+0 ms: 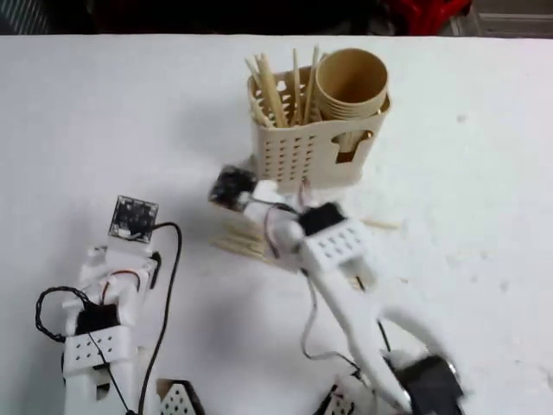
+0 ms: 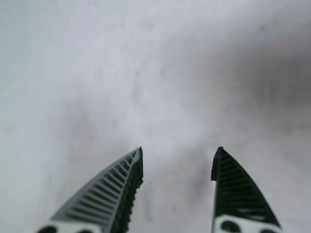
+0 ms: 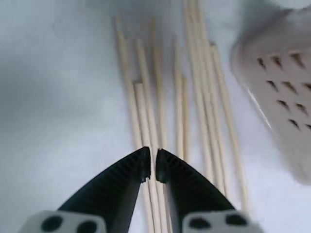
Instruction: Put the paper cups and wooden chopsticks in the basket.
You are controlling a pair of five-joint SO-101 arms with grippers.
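White worktop [image 1: 104,112], basket [image 1: 302,156] with one cup stack [image 1: 350,82] and six-odd upright chopsticks [image 1: 275,91], about nine loose chopsticks [image 3: 197,87] flat, parallel, my right end effector [image 3: 151,165] pinching one, my left end effector [image 2: 177,155] spread wide

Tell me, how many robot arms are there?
2. The left arm sits at the table's near left, tool open over bare table. The right arm is over the loose chopsticks beside the basket.

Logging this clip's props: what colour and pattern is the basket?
Cream basket, its wall perforated with rows of small holes; clearest in the high view.
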